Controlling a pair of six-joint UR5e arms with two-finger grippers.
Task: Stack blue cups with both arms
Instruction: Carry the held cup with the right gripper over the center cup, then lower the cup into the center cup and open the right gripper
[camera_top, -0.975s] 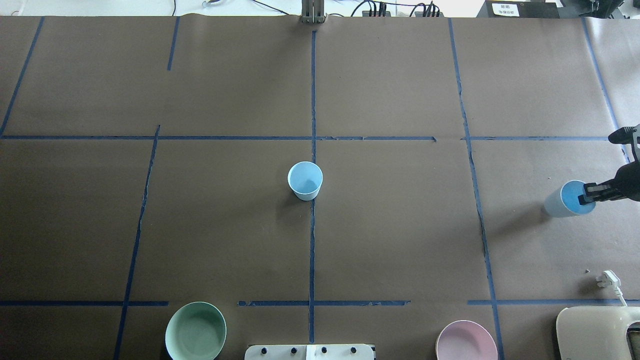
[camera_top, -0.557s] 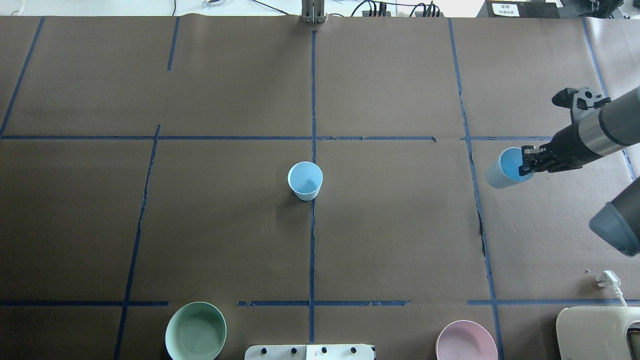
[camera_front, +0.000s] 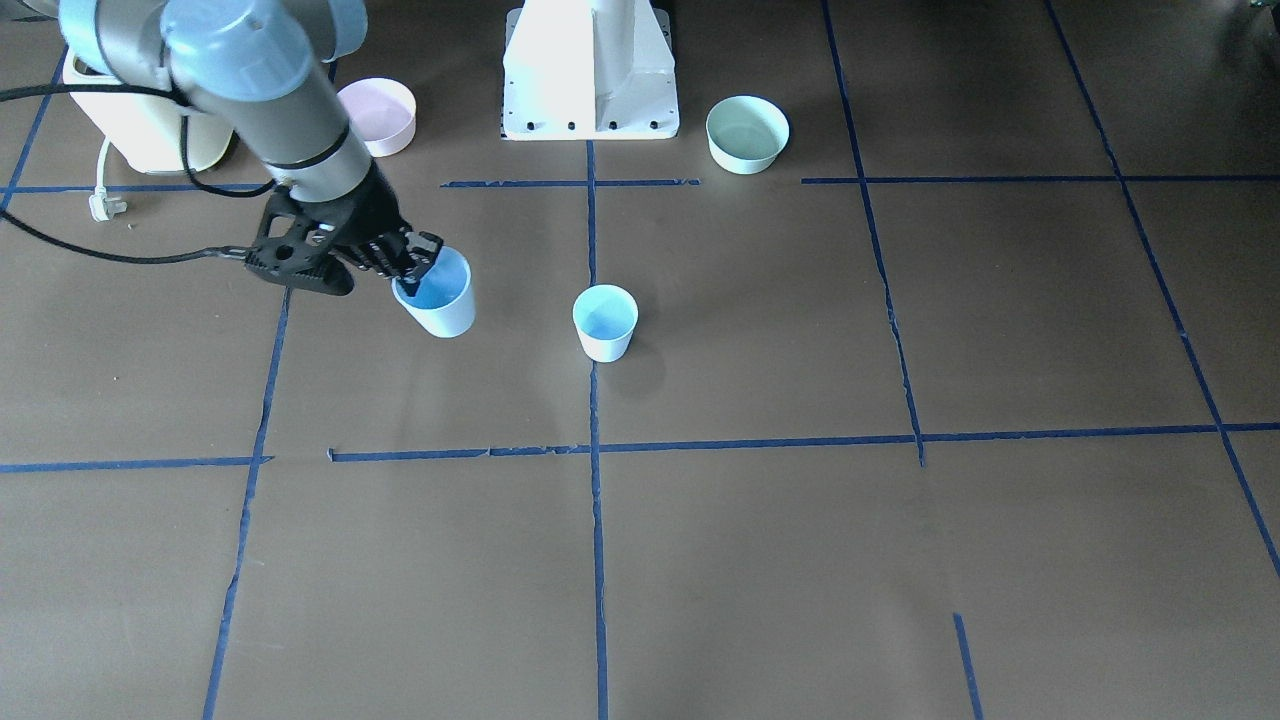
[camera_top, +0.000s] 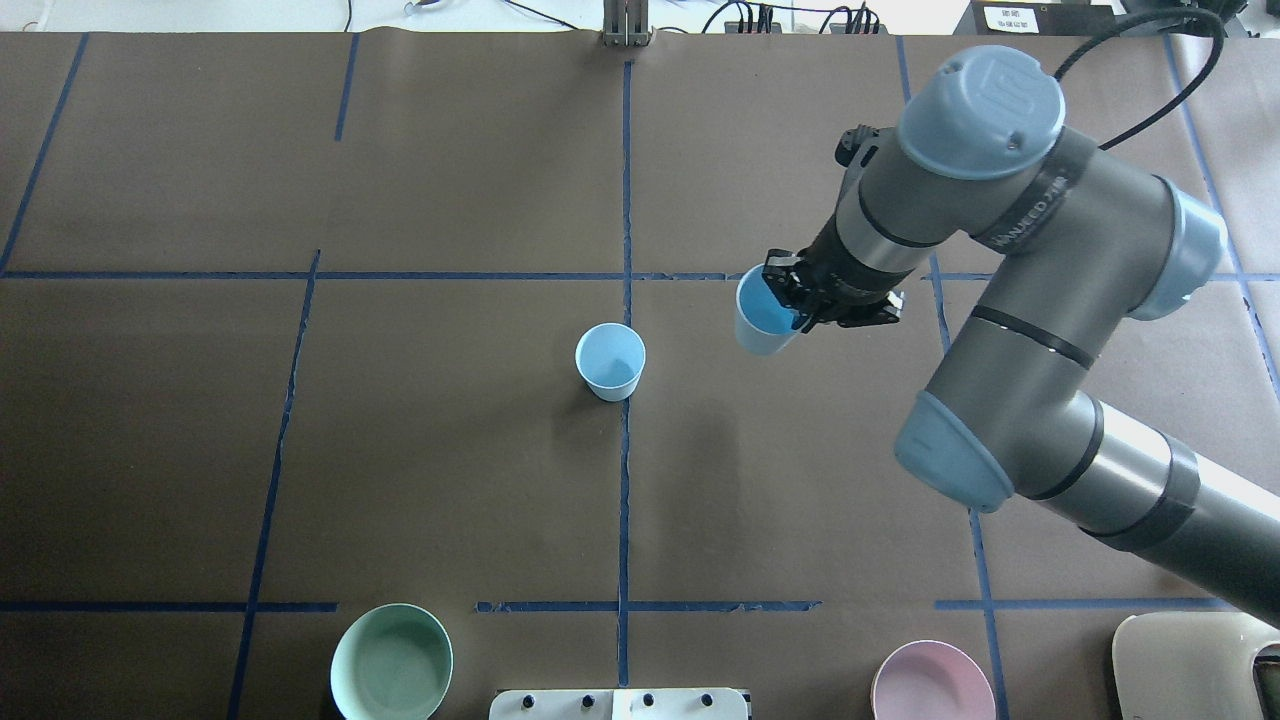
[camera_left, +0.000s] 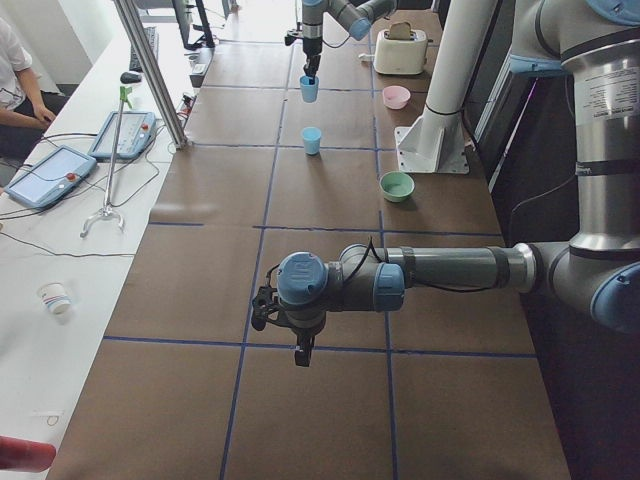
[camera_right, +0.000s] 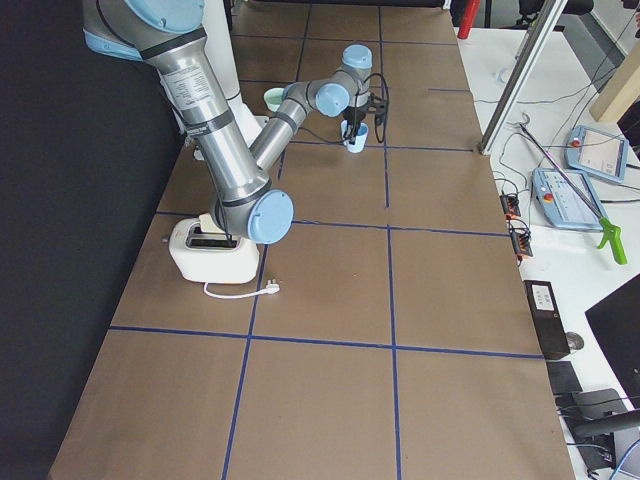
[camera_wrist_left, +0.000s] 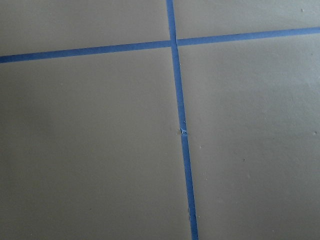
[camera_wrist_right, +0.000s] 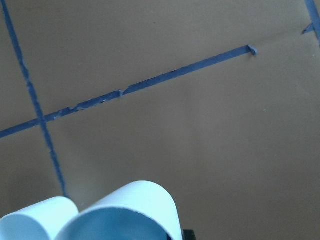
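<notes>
The right gripper (camera_top: 792, 300) is pinched shut on the rim of one blue cup (camera_top: 758, 328), one finger inside it, and holds it slightly tilted above the table (camera_top: 450, 470). Only bare brown paper lies between it and the second blue cup (camera_top: 610, 362), which stands upright to its left on the centre tape line (camera_top: 626, 180). At the near edge sit a mint-green bowl (camera_top: 392, 662), a pink bowl (camera_top: 932, 685) and a toaster (camera_top: 1185, 660). The left gripper (camera_left: 300, 355) hangs over the table's left end, but its opening cannot be told. Both cups and both bowls show bare insides.
</notes>
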